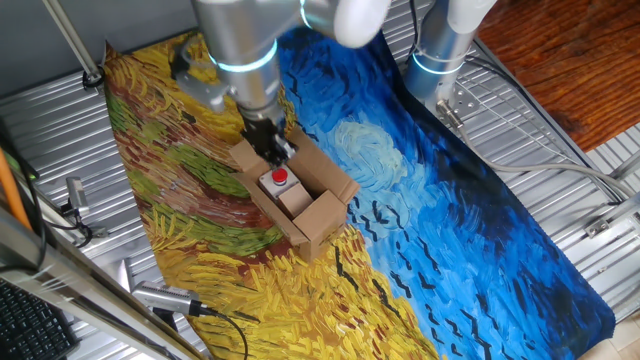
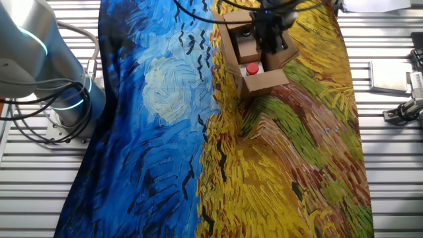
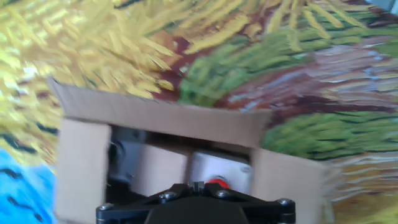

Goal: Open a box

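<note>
One box (image 1: 300, 200) lies on the painted cloth (image 1: 470, 230) covering the tabletop (image 1: 60, 130), directly below the gripper (image 1: 272, 150). The gripper hangs over the end of the box nearer the arm, moving near the red button inside. In both fixed views its fingertips appear close to the box opening; whether they touch cardboard cannot be determined. The fingers look drawn near each other; the gripper has been told to close fully.

The flaps stand folded outward, so the box appears largely open. In the hand view the far long flap (image 3: 155, 115) stands beyond the gripper, and two short flaps lie to either side. The fourth is hidden behind the gripper body.

Contents: a light-coloured box with a red button, a cardboard block and a grey item with a black round part, just below the fingertips. Two arms are present.
</note>
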